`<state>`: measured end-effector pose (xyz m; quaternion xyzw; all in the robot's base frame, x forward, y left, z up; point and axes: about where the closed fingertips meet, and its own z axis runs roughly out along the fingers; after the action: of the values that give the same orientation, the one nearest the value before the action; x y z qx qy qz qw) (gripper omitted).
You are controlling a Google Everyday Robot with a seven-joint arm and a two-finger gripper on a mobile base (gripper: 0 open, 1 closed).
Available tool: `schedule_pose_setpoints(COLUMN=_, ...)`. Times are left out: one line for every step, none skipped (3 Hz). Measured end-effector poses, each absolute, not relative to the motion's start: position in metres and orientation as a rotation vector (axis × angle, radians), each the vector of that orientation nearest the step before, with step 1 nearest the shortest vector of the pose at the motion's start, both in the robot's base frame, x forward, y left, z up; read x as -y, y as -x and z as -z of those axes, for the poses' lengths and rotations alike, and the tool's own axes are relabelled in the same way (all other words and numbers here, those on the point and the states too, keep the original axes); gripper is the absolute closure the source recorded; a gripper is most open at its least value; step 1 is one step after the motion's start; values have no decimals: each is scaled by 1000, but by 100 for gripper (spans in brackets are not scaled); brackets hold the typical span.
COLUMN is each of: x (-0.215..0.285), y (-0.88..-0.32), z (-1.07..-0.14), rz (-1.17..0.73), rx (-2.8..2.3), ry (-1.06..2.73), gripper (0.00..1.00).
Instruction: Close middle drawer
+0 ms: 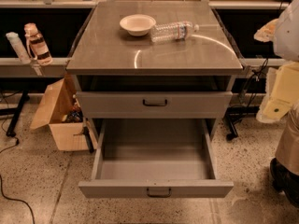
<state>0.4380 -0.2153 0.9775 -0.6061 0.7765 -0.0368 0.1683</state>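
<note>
The middle drawer (pixel 156 189) is pulled far out of the grey cabinet at the bottom centre of the camera view. It is wide and shallow, its inside is bare, and its flat front has a small dark pull handle (pixel 159 192). Above it, the taller-fronted top drawer (pixel 154 104) sits nearly flush with the cabinet. The lowest drawer is hidden under the open one. My arm and gripper (pixel 274 107) hang at the right edge, beside the cabinet and well to the right of the open drawer, touching nothing.
On the cabinet top (pixel 117 50) stand a white bowl (pixel 137 24) and a plastic water bottle (pixel 173 31) lying on its side. An open cardboard box (pixel 58 111) sits on the floor to the left. Bottles (pixel 37 43) stand on a left rail.
</note>
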Motion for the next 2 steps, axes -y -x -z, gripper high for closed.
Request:
schedule_pose_setpoints(x=215, y=-438, z=-978, rz=105, rx=-2208, ry=1724, gripper=0)
schedule_pose_setpoints(x=215, y=-438, z=-978, rz=105, rx=-2208, ry=1724, gripper=15)
